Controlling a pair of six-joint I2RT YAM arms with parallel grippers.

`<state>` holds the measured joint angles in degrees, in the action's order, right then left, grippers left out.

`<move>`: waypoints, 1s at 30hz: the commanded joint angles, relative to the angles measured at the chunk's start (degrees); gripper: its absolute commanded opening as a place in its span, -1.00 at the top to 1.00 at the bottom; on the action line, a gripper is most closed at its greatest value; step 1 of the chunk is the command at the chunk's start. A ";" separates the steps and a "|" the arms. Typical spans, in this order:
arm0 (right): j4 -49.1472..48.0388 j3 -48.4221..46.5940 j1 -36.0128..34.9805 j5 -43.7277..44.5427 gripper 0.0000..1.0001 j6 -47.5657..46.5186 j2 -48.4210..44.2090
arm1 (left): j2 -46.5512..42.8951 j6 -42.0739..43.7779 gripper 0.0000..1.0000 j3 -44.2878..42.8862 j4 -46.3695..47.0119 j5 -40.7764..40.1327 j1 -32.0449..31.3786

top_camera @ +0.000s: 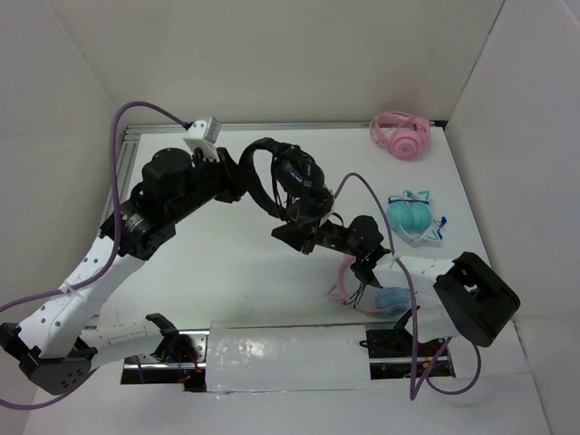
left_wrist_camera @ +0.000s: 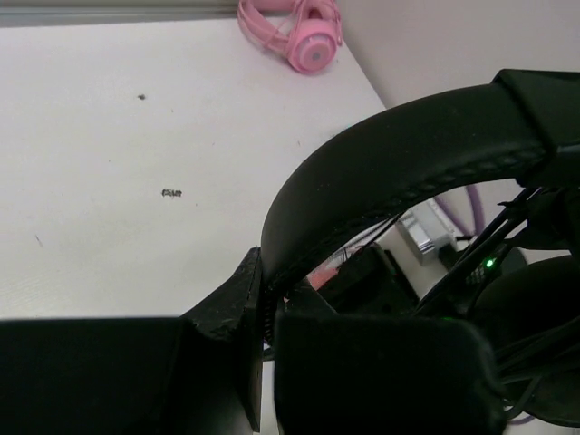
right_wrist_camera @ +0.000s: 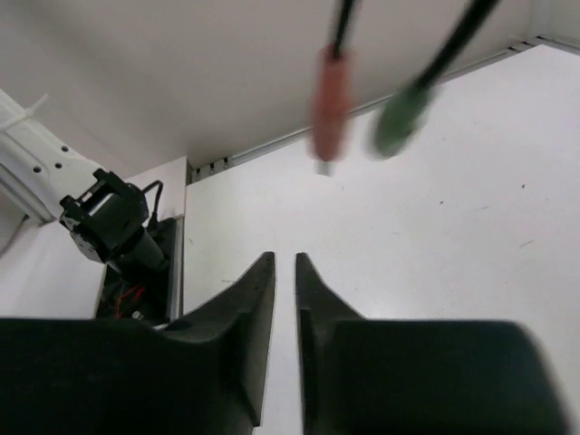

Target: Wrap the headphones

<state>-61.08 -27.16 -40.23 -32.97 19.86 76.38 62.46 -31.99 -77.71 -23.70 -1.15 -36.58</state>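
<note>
The black headphones [top_camera: 294, 177] hang in the air over the middle of the table. My left gripper [top_camera: 243, 175] is shut on the headband [left_wrist_camera: 390, 172], which arcs up and right from the jaws [left_wrist_camera: 263, 299]; one earcup [left_wrist_camera: 535, 317] hangs at the right of the left wrist view. My right gripper [top_camera: 304, 237] sits just below and right of the earcups. Its jaws [right_wrist_camera: 285, 263] stand almost together with only a thin gap and nothing between them. The cable's pink plug [right_wrist_camera: 329, 100] and green plug [right_wrist_camera: 399, 118] dangle blurred above the right fingers.
Pink headphones [top_camera: 401, 136] lie at the back right corner and also show in the left wrist view [left_wrist_camera: 304, 36]. Teal cat-ear headphones [top_camera: 410, 213] lie at the right. Another pink and blue piece [top_camera: 381, 297] lies under the right arm. White walls enclose the table.
</note>
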 commanded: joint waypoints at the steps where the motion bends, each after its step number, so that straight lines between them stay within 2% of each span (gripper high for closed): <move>1: -13.10 0.35 -0.64 3.79 0.74 5.01 2.02 | -1.99 -4.49 1.00 -1.92 6.13 -3.15 -0.25; 2: -13.36 0.26 -0.90 3.88 0.79 5.02 2.28 | -1.73 -4.75 1.00 -2.00 5.86 -3.68 -0.25; 4: -13.28 0.17 -1.08 4.05 0.72 5.28 2.63 | -1.46 -4.92 1.00 -2.44 5.43 -5.00 -0.25; 10: -7.93 2.62 -1.26 8.00 0.24 5.28 0.27 | -0.58 -5.10 1.00 -3.94 4.02 -10.27 -0.16; 11: -7.13 3.42 -1.43 8.71 0.12 5.37 -1.74 | 0.11 -4.84 1.00 -4.37 3.49 -11.15 -0.07; 14: 0.06 6.49 -2.13 14.32 0.01 3.79 -8.31 | 0.82 -5.10 1.00 -4.82 1.65 -12.82 -0.07; 15: 1.65 7.29 -2.31 16.51 -0.14 3.09 -10.35 | 0.83 -5.10 1.00 -4.73 1.47 -12.91 0.01; 16: 3.84 9.12 -2.66 18.97 -0.17 2.56 -11.85 | 0.83 -6.15 1.00 -4.64 1.21 -13.35 0.02; 17: 3.60 11.05 -2.92 23.61 -0.29 2.29 -16.48 | 0.74 -7.90 1.00 -5.08 -1.15 -14.05 0.10; 19: 2.64 12.47 -3.01 25.31 -0.34 2.64 -18.87 | 0.65 -10.10 1.00 -5.25 -2.82 -14.84 0.02; 20: 1.67 13.00 -3.28 26.11 -0.49 2.90 -19.86 | 0.48 -10.81 1.00 -5.08 -3.19 -15.02 -0.07; 22: -1.75 13.80 -3.72 28.13 -0.95 3.78 -20.91 | 0.21 -12.57 1.00 -4.90 -4.06 -15.55 -0.42; 26: -2.81 10.38 -4.16 29.45 -0.99 3.00 -18.47 | 0.65 -13.37 1.00 -5.08 -4.16 -15.03 -0.95; 30: -6.76 5.37 -3.98 34.36 -0.99 1.86 -12.77 | 1.44 -13.80 1.00 -6.22 -3.98 -14.94 -2.09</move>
<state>-60.88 -17.04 -43.90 -4.29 23.22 60.82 64.03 -42.61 -79.70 -32.38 -15.84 -37.71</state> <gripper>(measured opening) 0.994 0.123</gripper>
